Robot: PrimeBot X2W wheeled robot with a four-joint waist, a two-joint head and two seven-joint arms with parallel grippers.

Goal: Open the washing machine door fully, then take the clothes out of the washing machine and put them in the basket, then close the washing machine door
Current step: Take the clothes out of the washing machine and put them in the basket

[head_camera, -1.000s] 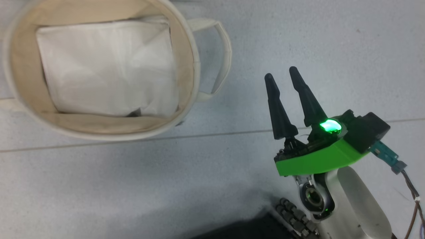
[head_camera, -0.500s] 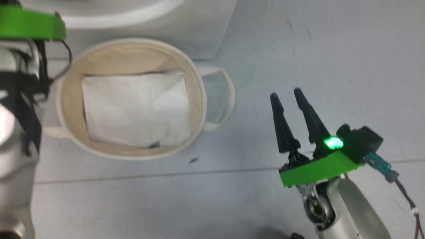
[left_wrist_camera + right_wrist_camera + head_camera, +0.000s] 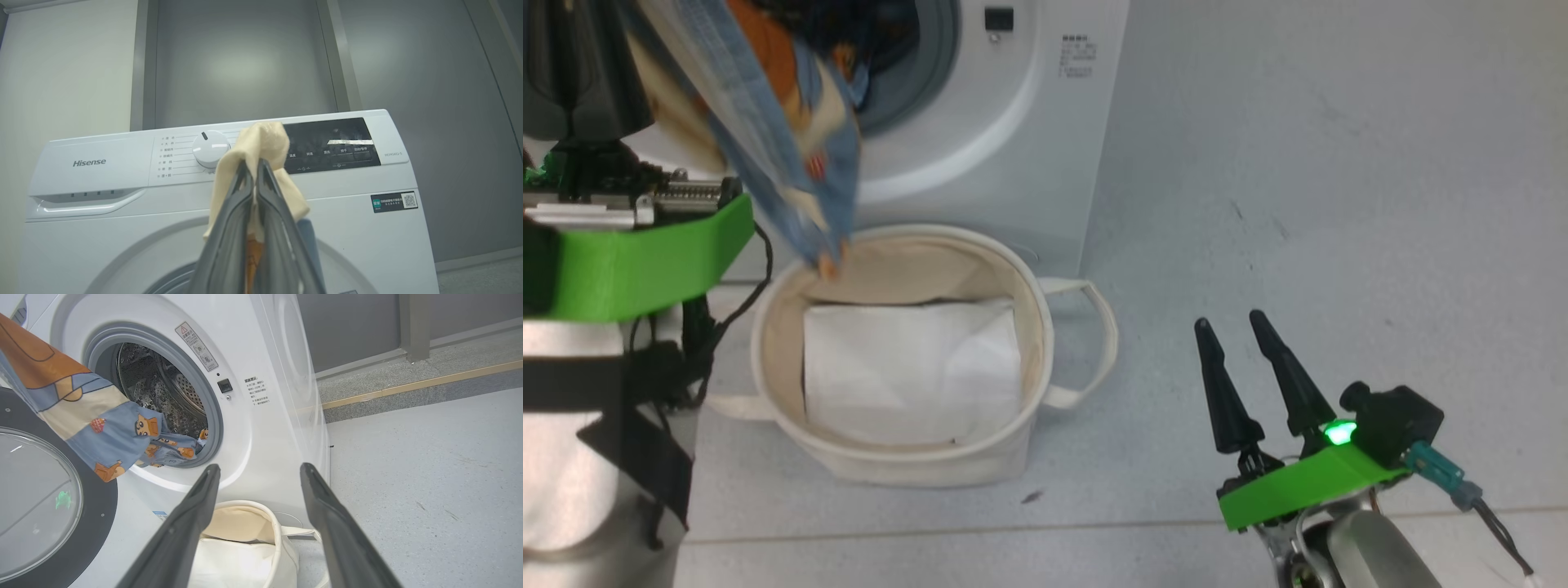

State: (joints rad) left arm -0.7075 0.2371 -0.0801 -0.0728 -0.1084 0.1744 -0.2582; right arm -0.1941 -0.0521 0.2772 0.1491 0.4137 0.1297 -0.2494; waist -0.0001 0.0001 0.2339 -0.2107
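Observation:
The washing machine (image 3: 1029, 122) stands with its door (image 3: 98, 506) swung open at the left of the right wrist view. Blue bear-print clothes (image 3: 792, 139) stretch from the drum mouth (image 3: 163, 396) up to my left gripper (image 3: 254, 163), which is shut on a cream part of the fabric in front of the control panel. One end of the clothes (image 3: 102, 433) still lies inside the drum. A lower corner hangs down to the back rim of the cream basket (image 3: 915, 472). My right gripper (image 3: 1227, 322) is open and holds nothing, low to the right of the basket.
A plain white sheet (image 3: 907, 367) lies flat in the basket's bottom. My left forearm with its green wrist piece (image 3: 645, 261) stands left of the basket. Grey floor (image 3: 1339, 204) spreads right of the washer. A raised grey kerb (image 3: 408, 388) runs behind it.
The head camera has tilted up, bringing the washer, the clothes and my left arm into the picture. My right gripper keeps its open pose.

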